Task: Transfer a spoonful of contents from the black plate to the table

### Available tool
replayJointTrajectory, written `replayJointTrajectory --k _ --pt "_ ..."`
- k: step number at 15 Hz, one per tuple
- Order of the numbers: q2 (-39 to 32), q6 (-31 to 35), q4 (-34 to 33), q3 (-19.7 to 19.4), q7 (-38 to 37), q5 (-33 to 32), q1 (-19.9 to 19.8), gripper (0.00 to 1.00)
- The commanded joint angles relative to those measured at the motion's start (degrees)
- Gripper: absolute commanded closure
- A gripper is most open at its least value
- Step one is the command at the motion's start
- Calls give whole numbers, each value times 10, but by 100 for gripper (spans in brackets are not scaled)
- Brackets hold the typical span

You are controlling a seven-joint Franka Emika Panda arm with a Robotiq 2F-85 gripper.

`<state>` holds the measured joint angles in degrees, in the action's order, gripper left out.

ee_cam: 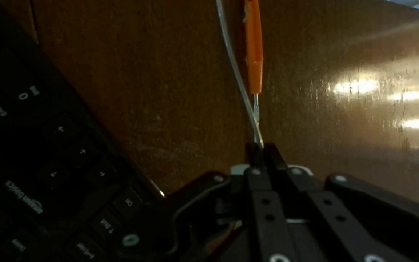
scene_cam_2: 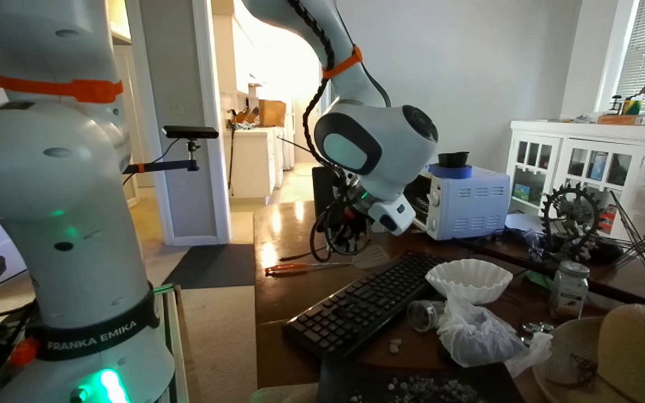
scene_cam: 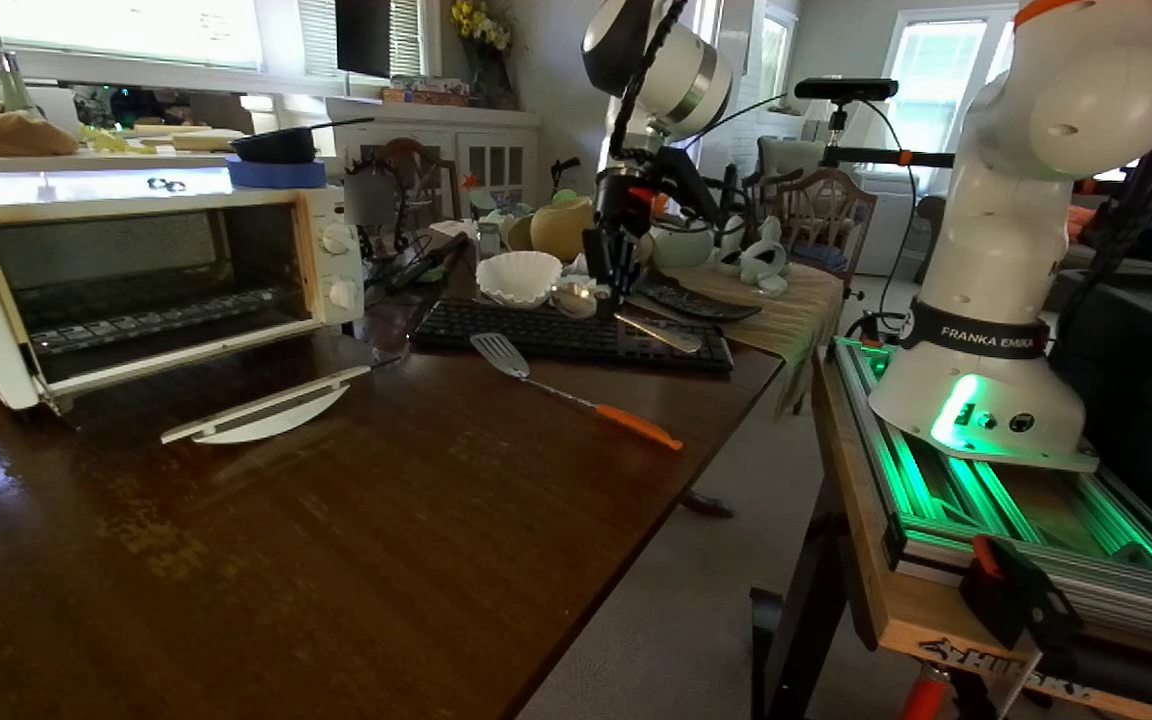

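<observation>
Clenching a thin metal handle (ee_cam: pixel 235 69) that looks like a spoon's, though its other end is hidden, the gripper (ee_cam: pixel 261 149) hangs above the glossy brown table (scene_cam: pixel 356 560). Below it on the wood lies an orange-handled spatula (ee_cam: pixel 254 51), to the left of the black keyboard (scene_cam_2: pixel 361 305) in an exterior view. There the black plate (scene_cam_2: pixel 350 376) sits nearest, partly cut off by the frame, bearing small grey and white pebbles (scene_cam_2: pixel 429 390); a few more lie just beside the keyboard. To the right of the keyboard, a clear jar (scene_cam_2: pixel 423 315) lies tipped next to a crumpled plastic bag (scene_cam_2: pixel 476 333), with a white fluted filter (scene_cam_2: pixel 471 280) just past them. Farther off stands the white toaster oven (scene_cam_2: pixel 468 201).
</observation>
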<state>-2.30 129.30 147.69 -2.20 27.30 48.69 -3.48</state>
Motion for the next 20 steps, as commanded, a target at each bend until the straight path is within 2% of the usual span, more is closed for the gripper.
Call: replayJointTrajectory --k 1,6,10,15,18,20 --pt "21 -6 9 -21 9 -9 -18 98" --pt "21 -25 3 -57 55 -18 -49 98" --pt "13 -61 -13 -95 120 -39 -86 98" --pt "-14 -128 -67 -149 191 -89 -139 98" --pt "-39 -129 -103 -165 215 -106 -159 98" --pt "-57 -127 -123 -168 232 -93 -170 98"
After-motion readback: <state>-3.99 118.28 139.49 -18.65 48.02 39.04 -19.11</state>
